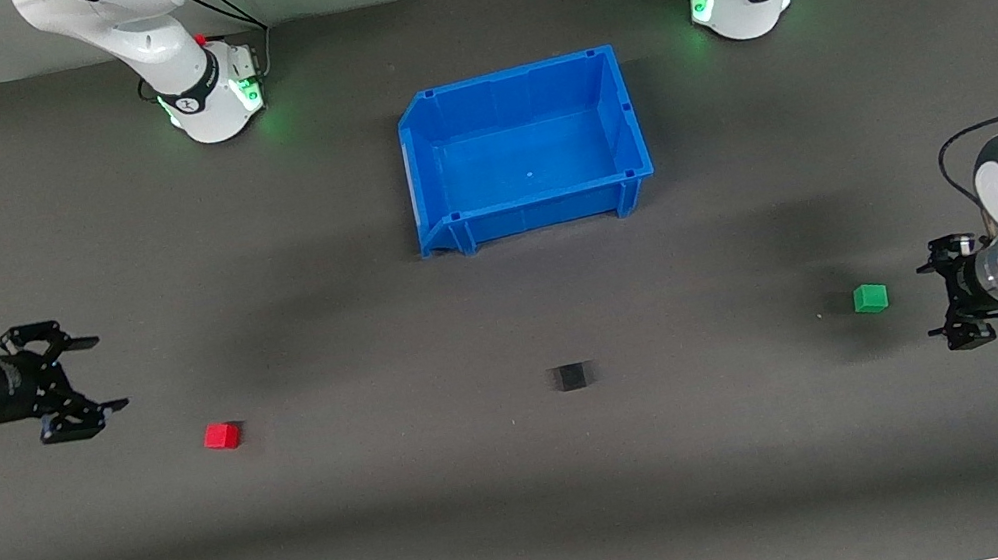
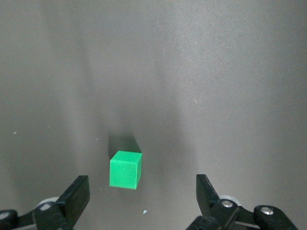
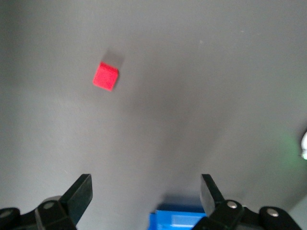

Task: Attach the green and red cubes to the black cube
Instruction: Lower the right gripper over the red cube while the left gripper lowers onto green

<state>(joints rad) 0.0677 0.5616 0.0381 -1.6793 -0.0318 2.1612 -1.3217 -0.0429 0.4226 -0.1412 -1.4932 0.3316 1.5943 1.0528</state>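
Cubes sit untouched in a row across the lower middle of the front view, well apart from each other.

Frame left: right gripper (image 1: 101, 375), black, two-fingered, fingers spread wide and holding nothing, hovers over bare dark grey mat (image 1: 414, 497). Small red plastic cube (image 1: 222, 435) lies lower in the frame, near it but not beneath it.

Centre: small matte black cube (image 1: 571, 375), barely darker than the mat. Above it in the frame, open blue plastic bin (image 1: 534, 211).

Frame right: small green plastic cube (image 1: 870, 298) on the mat; left gripper (image 1: 946, 301) just beside it, fingers spread, nothing held. In the left wrist view the green cube (image 2: 125, 169) sits off-centre between the fingers (image 2: 76, 197).

Judgement: approach stage, no pick begun. To do it well, centre each gripper over its cube, square the fingers to flat faces, descend fully before pinching. The right arm needs the larger correction.
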